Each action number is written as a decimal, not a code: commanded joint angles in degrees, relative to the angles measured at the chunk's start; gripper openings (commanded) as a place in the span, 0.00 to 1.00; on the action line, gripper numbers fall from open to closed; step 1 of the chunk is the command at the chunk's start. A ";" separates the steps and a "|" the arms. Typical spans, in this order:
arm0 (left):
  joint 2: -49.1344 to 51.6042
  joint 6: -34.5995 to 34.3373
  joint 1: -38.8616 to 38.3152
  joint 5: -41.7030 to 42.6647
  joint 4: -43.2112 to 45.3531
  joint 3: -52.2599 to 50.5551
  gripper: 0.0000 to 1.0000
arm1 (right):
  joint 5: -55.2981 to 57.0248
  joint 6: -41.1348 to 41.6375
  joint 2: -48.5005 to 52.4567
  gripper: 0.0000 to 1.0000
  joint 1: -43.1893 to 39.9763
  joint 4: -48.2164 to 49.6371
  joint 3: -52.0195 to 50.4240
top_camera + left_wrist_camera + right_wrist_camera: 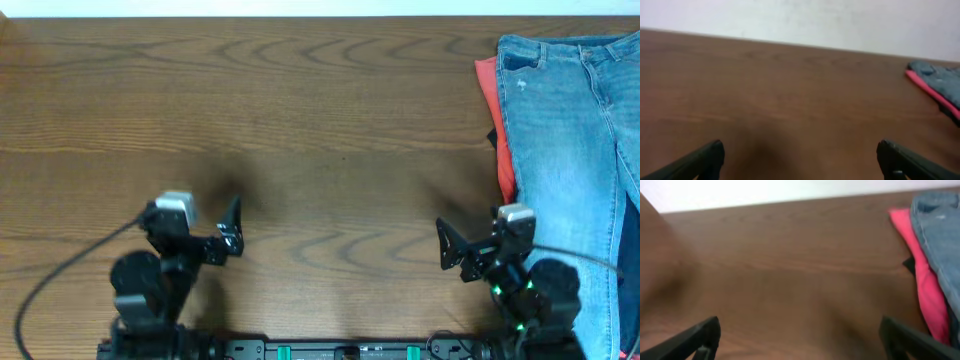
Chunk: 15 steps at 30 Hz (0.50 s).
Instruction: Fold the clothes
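I judge the folding not yet begun: the jeans (575,150) lie over a red T-shirt (503,125) at the frame's right edge. My left end effector (233,228) and right end effector (447,246) hang spread, empty.

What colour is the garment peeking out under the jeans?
The garment under the jeans is coral red, clearest in the right wrist view.

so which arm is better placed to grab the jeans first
Right, probably. The right gripper, open, sits beside the jeans at the right side of the table; the left gripper, also open, is far across it.
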 commanded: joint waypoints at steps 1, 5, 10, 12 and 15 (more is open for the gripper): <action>9.40 -0.50 0.28 0.98 -5.20 10.86 0.98 | -0.46 1.01 9.57 0.99 -0.90 -3.17 8.26; 22.43 -0.48 0.28 1.03 -16.98 26.32 0.98 | -0.46 0.81 23.65 0.99 -0.90 -9.35 19.37; 35.58 -0.48 0.28 1.14 -31.71 42.45 0.98 | -0.46 0.81 41.94 0.99 -0.90 -21.57 35.26; 39.71 -0.48 0.28 1.16 -36.11 47.17 0.98 | -0.42 0.79 47.91 0.99 -0.90 -26.18 40.54; 43.28 -0.46 0.28 1.14 -39.98 50.99 0.98 | -2.49 1.27 55.58 0.99 -0.90 -28.06 45.07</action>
